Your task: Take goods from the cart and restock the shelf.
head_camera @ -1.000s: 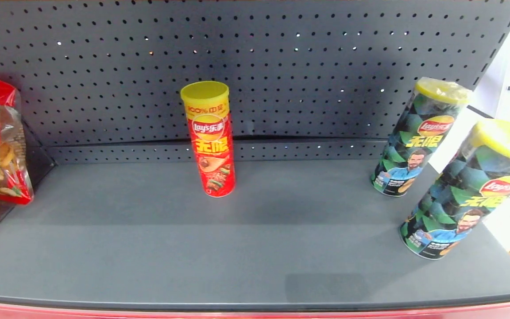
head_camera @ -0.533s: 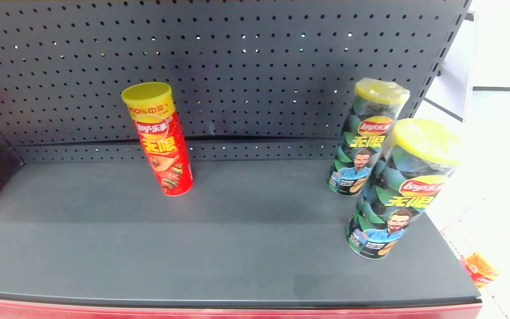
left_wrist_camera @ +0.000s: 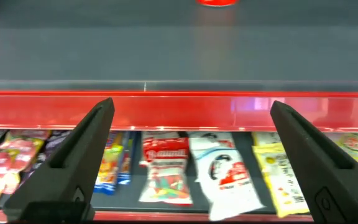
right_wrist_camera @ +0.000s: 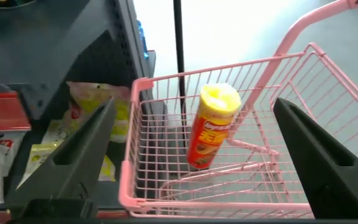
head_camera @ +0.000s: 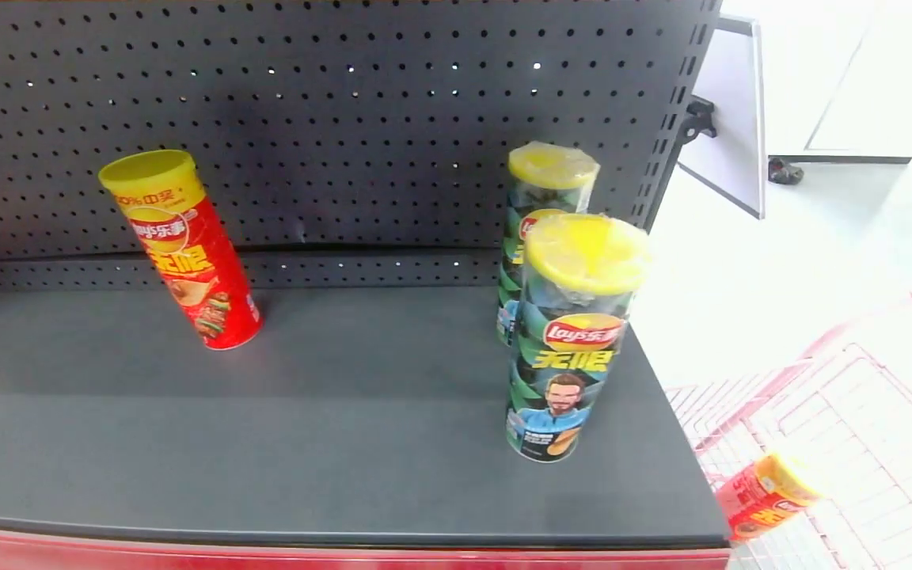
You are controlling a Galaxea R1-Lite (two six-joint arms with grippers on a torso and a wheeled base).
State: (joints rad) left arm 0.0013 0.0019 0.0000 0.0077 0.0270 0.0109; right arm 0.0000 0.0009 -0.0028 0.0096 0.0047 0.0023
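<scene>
While one red can (right_wrist_camera: 213, 127) sits in cart (right_wrist_camera: 128, 186), right gripper (right_wrist_camera: 194, 102): open, facing it — likely lined up to grasp.
Left gripper (left_wrist_camera: 191, 104): open, empty, at shelf (left_wrist_camera: 179, 37) edge.

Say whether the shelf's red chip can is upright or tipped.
Upright: the red cylindrical chip can stands on its base on the grey shelf.

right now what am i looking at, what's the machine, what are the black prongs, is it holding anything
It is a two-armed robot restocking a shop shelf. The big picture is from its head camera: on the shelf stand a red can, a front green can and a back green can, with a cart at the right. The others are from wrist cameras; the prongs are open fingers. The left gripper faces the shelf's red edge. The right gripper looks into the cart at the cart can. Neither holds anything.
</scene>
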